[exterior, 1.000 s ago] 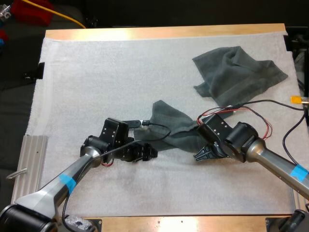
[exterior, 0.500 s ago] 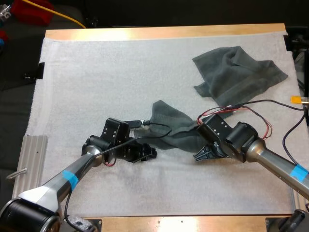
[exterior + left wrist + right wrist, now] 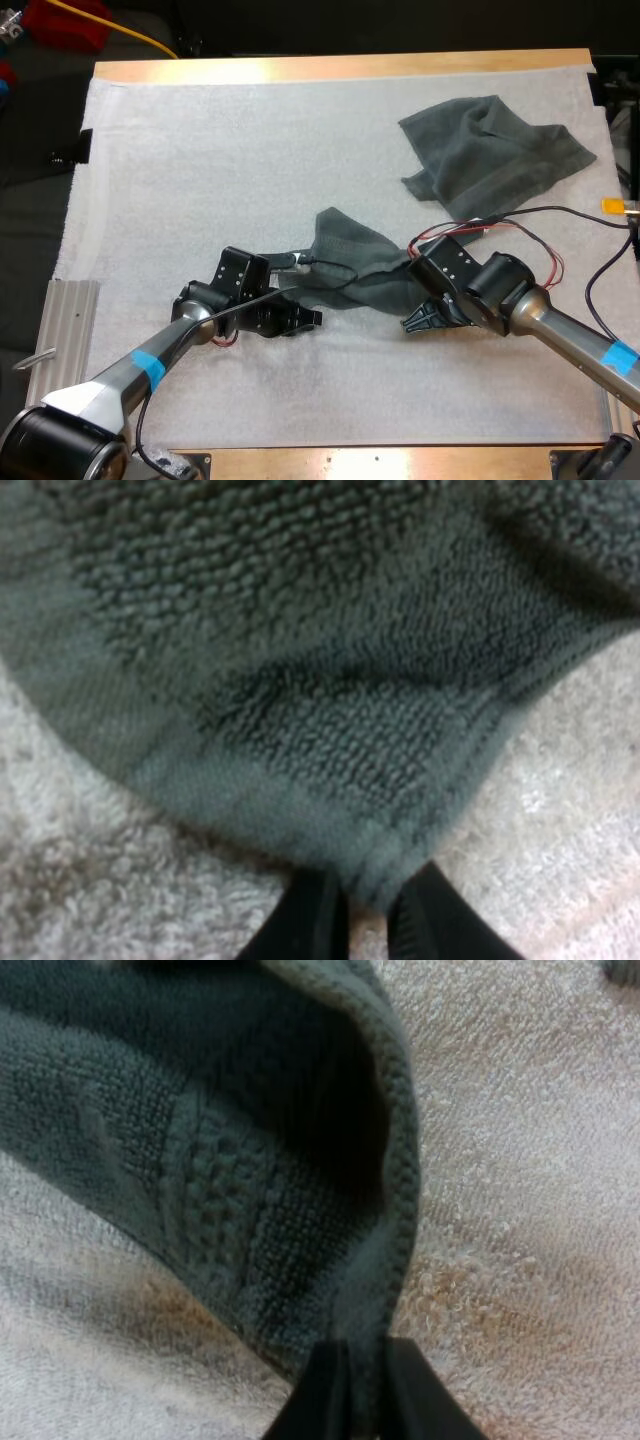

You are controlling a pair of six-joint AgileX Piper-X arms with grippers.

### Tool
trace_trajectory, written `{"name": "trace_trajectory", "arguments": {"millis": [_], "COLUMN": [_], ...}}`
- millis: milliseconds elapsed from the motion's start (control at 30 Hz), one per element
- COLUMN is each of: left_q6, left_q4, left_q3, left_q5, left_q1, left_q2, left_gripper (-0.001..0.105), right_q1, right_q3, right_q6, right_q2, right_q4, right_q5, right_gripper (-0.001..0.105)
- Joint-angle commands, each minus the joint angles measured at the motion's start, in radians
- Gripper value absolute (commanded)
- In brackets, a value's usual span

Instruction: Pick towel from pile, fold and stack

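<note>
A dark grey-green towel [image 3: 360, 265] lies bunched in the middle of the white mat [image 3: 200, 170], stretched between my two grippers. My left gripper [image 3: 310, 318] is at its near left corner. In the left wrist view the towel's hemmed corner [image 3: 380, 875] sits pinched between the black fingers of my left gripper [image 3: 365, 920]. My right gripper [image 3: 415, 322] is at the towel's near right end. The right wrist view shows the towel's thick hem [image 3: 395, 1190] running down into my right gripper [image 3: 365, 1380], whose fingers press on it from both sides.
A second grey-green towel [image 3: 495, 150] lies crumpled at the far right of the mat. A ribbed metal plate [image 3: 70, 330] sits off the mat's left edge. Bare mat stretches across the far left and along the front edge.
My left gripper's fingers have closed onto the towel's corner and the left arm has shifted slightly. The right arm and both towels have stayed put.
</note>
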Motion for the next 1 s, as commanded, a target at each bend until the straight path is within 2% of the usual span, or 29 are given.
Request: {"name": "trace_trajectory", "arguments": {"millis": [0, 100, 233, 333, 533, 733, 800, 967], "left_q6": [0.027, 0.108, 0.271, 0.376, 0.491, 0.549, 0.581, 0.711], "left_q4": [0.02, 0.083, 0.203, 0.23, 0.227, 0.252, 0.252, 0.253], "left_q3": [-0.013, -0.047, -0.106, -0.127, -0.131, -0.131, -0.131, -0.134], "left_q5": [-0.022, -0.053, -0.182, -0.246, -0.272, -0.292, -0.291, -0.254], "left_q1": [-0.007, -0.007, -0.007, -0.007, -0.007, -0.007, -0.007, -0.057], "left_q2": [0.005, 0.005, -0.017, -0.065, -0.167, -0.23, -0.239, -0.248], "left_gripper": [0.008, 0.008, 0.008, 0.008, 0.008, 0.009, 0.015, 0.052], "right_q1": [-0.004, -0.004, -0.004, -0.004, -0.004, -0.004, -0.004, -0.002], "right_q3": [0.001, 0.001, 0.001, 0.001, 0.001, 0.001, 0.001, 0.001], "right_q6": [0.004, 0.004, 0.004, 0.004, 0.004, 0.007, 0.007, 0.007], "right_q2": [-0.006, -0.006, -0.006, -0.006, -0.006, -0.006, -0.006, -0.006], "right_q4": [0.007, 0.007, 0.007, 0.003, -0.035, -0.039, -0.039, -0.037], "right_q5": [0.007, 0.007, 0.007, 0.007, -0.017, -0.022, -0.035, -0.04], "right_gripper": [0.001, 0.001, 0.001, 0.001, 0.001, 0.001, 0.001, 0.001]}}
